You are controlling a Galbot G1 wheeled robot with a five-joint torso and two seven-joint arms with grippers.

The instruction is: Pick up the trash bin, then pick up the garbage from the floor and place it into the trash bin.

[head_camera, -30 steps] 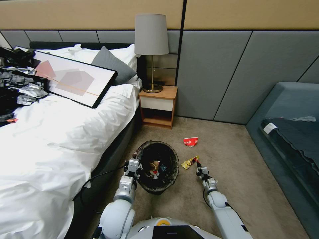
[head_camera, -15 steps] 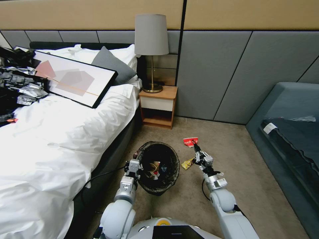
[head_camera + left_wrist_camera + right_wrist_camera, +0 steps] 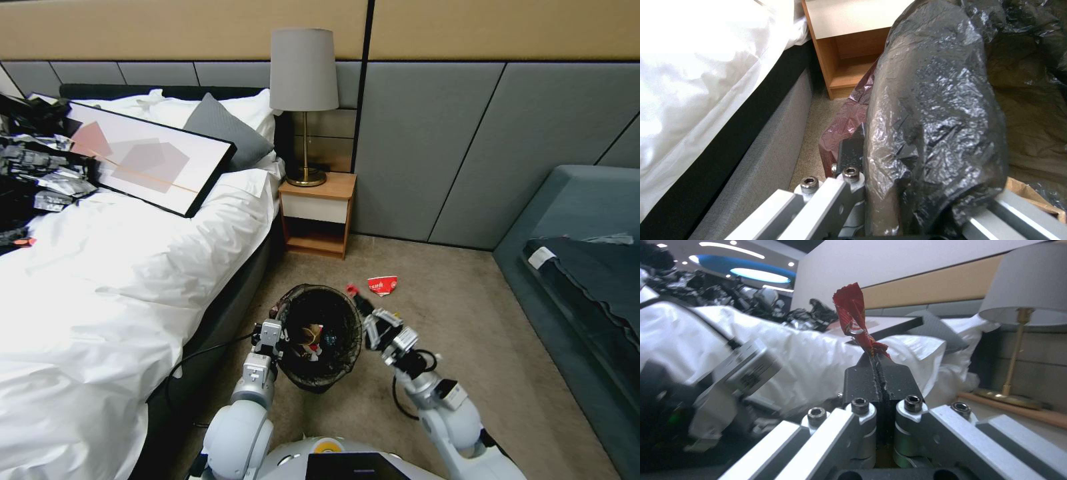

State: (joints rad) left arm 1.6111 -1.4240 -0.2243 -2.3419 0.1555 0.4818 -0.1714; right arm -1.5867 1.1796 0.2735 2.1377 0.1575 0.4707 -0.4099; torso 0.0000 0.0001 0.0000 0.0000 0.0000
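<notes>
The trash bin, round with a crinkled black liner, hangs just above the carpet beside the bed. My left gripper is shut on its near-left rim. The left wrist view shows the liner folded over the rim between the fingers. Brown paper and other garbage lie inside. My right gripper hovers at the bin's right rim, shut on a red-tipped snack wrapper; the wrapper sticks up from the closed gripper. A crushed red-and-white cup lies on the floor beyond.
The bed runs along the left, with my left arm's black cable looping in the air beside it. A wooden nightstand with a lamp stands at the wall. A blue sofa fills the right. Open carpet lies between.
My right gripper has lifted the wrapper off the carpet and swung it left to the bin's rim. The bin and the left gripper have stayed put.
</notes>
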